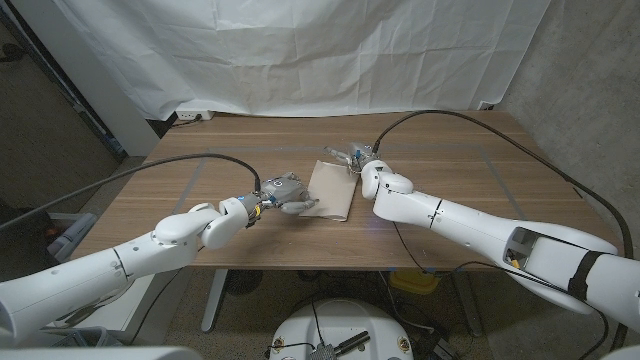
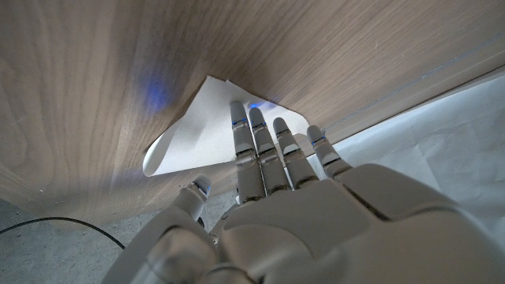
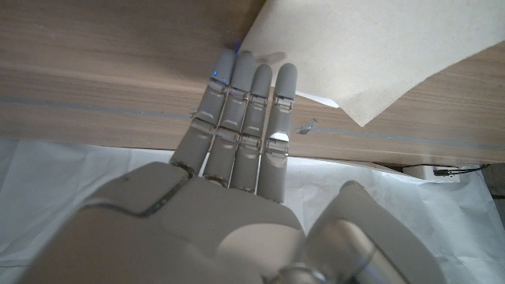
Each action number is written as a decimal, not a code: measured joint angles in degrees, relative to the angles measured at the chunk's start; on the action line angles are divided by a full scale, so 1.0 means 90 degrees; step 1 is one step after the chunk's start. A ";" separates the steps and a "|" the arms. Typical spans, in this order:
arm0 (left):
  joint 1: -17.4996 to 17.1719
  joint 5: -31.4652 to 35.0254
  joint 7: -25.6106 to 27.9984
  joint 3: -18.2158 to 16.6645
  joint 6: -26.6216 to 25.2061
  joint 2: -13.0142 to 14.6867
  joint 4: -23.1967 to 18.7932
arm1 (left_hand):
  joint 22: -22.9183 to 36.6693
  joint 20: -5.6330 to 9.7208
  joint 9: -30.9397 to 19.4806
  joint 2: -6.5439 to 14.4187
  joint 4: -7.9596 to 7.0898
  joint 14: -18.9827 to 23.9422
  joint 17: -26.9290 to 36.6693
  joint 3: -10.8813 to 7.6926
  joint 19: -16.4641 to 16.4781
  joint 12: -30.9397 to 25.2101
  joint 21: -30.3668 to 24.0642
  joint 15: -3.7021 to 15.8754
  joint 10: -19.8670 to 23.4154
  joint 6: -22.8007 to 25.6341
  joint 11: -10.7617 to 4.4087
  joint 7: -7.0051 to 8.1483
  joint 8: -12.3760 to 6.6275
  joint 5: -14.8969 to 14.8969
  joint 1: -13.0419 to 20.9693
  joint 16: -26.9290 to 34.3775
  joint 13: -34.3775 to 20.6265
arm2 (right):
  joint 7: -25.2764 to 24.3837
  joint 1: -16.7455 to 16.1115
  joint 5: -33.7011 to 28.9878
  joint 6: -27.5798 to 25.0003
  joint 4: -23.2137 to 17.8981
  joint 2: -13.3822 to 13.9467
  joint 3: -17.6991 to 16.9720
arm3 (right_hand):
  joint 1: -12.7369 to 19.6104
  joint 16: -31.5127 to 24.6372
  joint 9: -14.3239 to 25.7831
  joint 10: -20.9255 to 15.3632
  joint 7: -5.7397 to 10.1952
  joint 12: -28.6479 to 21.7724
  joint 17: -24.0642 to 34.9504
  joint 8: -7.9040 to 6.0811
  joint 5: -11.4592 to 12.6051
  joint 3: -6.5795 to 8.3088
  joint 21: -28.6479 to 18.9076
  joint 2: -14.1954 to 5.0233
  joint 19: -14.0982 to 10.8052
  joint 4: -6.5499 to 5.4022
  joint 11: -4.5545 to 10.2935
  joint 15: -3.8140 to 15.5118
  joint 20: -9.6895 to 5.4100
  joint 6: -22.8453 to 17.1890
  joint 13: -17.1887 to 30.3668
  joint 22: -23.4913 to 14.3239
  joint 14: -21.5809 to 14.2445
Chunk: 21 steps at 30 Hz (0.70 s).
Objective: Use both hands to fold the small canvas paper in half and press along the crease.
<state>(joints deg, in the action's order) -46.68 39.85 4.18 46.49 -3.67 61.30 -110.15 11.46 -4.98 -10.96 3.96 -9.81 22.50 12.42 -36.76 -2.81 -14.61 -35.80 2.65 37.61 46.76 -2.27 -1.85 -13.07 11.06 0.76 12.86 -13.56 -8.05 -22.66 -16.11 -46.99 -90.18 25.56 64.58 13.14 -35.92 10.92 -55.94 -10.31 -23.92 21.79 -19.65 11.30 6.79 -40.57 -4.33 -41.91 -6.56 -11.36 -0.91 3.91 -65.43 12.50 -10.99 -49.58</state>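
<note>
both hands sit at one tan sheet, the canvas paper (image 1: 331,188), which lies near the middle of the wooden table (image 1: 450,175), between the two arms. the left hand (image 1: 283,192) has its fingers (image 2: 260,150) stretched out together over the sheet's near-left corner; the left wrist view shows that edge curled up off the wood, so the fingertips seem to rest on or under it, but i cannot tell whether anything is pinched. the right hand (image 1: 360,160) is at the far-right corner, fingers (image 3: 245,102) straight and close together, tips meeting the paper's edge against the tabletop, with no grasp visible.

judging from the lifted, bowed edge, the sheet is light and thin yet springy, stiffer than plain paper, likely to skid on the smooth wood if pushed from one side. it probably wants holding at opposite edges: one hand pinning flat, the other slipping under the raised edge to carry it over, then firm pressing along the fold, since it may spring back.
</note>
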 measured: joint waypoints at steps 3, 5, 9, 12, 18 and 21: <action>-0.0006 0.0003 0.0009 -0.0004 -0.0010 0.0004 -0.0012 | 0.0000 0.0020 0.0000 0.0016 0.0000 0.0000 -0.0021 0.0000 -0.0021 0.0000 0.0000 0.0000 0.0000 0.0000 0.0000 0.0000 -0.0001 0.0000 0.0017 0.0000 0.0001 | 0.0031 0.0004 0.0001 0.0034 0.0031 -0.0001 -0.0005 | -0.0070 -0.0001 0.0000 -0.0034 0.0000 0.0000 0.0000 0.0000 0.0050 -0.0019 -0.0025 0.0031 -0.0002 -0.0019 0.0011 -0.0018 -0.0002 0.0000 -0.0016 -0.0006 -0.0048; -0.0009 0.0007 0.0016 -0.0006 -0.0015 0.0006 -0.0016 | 0.0000 0.0020 0.0003 0.0016 0.0000 0.0000 -0.0021 0.0000 -0.0021 0.0000 0.0000 0.0000 0.0000 0.0000 0.0000 0.0000 -0.0001 0.0000 0.0017 0.0000 0.0001 | 0.0053 0.0005 0.0002 0.0041 0.0054 0.0002 -0.0013 | -0.0075 -0.0006 0.0000 -0.0055 0.0000 0.0000 0.0003 0.0023 0.0050 -0.0026 -0.0036 0.0027 -0.0002 -0.0026 -0.0005 -0.0013 -0.0002 0.0000 -0.0031 -0.0006 -0.0055; -0.0012 0.0015 0.0028 -0.0008 -0.0019 0.0007 -0.0020 | 0.0000 0.0020 0.0004 0.0016 0.0000 0.0000 -0.0021 0.0000 -0.0021 0.0025 0.0000 0.0000 0.0000 0.0000 0.0000 0.0000 0.0041 0.0000 0.0017 0.0000 0.0001 | 0.0071 -0.0010 0.0003 0.0066 0.0033 0.0040 -0.0036 | -0.0160 0.0036 0.0001 -0.0057 0.0002 0.0053 0.0005 0.0093 0.0054 -0.0079 0.0005 0.0059 -0.0003 -0.0079 -0.0004 -0.0014 0.0000 0.0002 -0.0032 0.0040 -0.0056; -0.0013 0.0022 0.0036 -0.0010 -0.0020 0.0007 -0.0020 | 0.0000 0.0020 0.0004 0.0016 0.0000 0.0000 -0.0021 0.0000 -0.0021 0.0025 0.0000 0.0000 0.0000 0.0000 0.0000 0.0000 0.0041 0.0000 0.0017 -0.0011 0.0001 | 0.0041 -0.0062 -0.0042 0.0074 -0.0079 0.0108 -0.0051 | -0.0282 0.0026 0.0001 -0.0162 0.0048 0.0054 0.0017 0.0093 0.0107 -0.0114 0.0035 0.0052 -0.0087 -0.0114 0.0048 0.0002 0.0029 0.0027 -0.0058 0.0100 -0.0141; -0.0013 0.0032 0.0050 -0.0010 -0.0020 0.0005 -0.0013 | 0.0000 0.0019 0.0034 0.0016 0.0000 0.0000 -0.0050 0.0000 -0.0020 0.0025 0.0025 0.0000 0.0001 0.0000 0.0000 0.0000 0.0041 0.0000 0.0017 -0.0051 0.0030 | -0.0135 -0.0178 -0.0213 0.0118 -0.0385 0.0244 -0.0106 | -0.0411 -0.0067 0.0001 -0.0481 0.0120 0.0009 0.0073 0.0093 0.0160 -0.0184 -0.0069 0.0022 -0.0312 -0.0115 0.0119 0.0095 0.0006 -0.0196 -0.0039 0.0019 -0.0485; -0.0010 0.0040 0.0060 -0.0010 -0.0019 0.0000 0.0000 | 0.0001 0.0019 0.0034 0.0016 0.0000 0.0000 -0.0050 0.0000 -0.0020 0.0025 0.0025 0.0000 0.0000 0.0000 0.0000 0.0000 0.0065 0.0000 0.0017 -0.0051 0.0030 | -0.0215 -0.0240 -0.0322 0.0148 -0.0534 0.0294 -0.0125 | -0.0411 -0.0154 0.0015 -0.0637 0.0134 -0.0075 0.0106 0.0093 0.0161 -0.0184 -0.0116 0.0022 -0.0416 -0.0114 0.0164 0.0124 -0.0004 -0.0344 0.0014 0.0019 -0.0693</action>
<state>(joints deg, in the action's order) -46.77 40.21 4.73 46.40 -3.84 61.31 -110.15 11.46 -4.81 -10.65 4.11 -9.81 22.50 11.97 -36.77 -2.99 -14.39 -35.58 2.65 37.61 46.76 -2.27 -1.85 -12.49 11.06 0.91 12.41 -13.29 -9.98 -24.82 -19.00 -45.66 -94.99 28.21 63.45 9.44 -37.31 11.06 -61.67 -9.11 -24.59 22.74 -18.81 12.75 5.13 -41.61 -4.13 -45.65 -7.59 -9.88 0.20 3.88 -68.53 12.62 -10.82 -55.83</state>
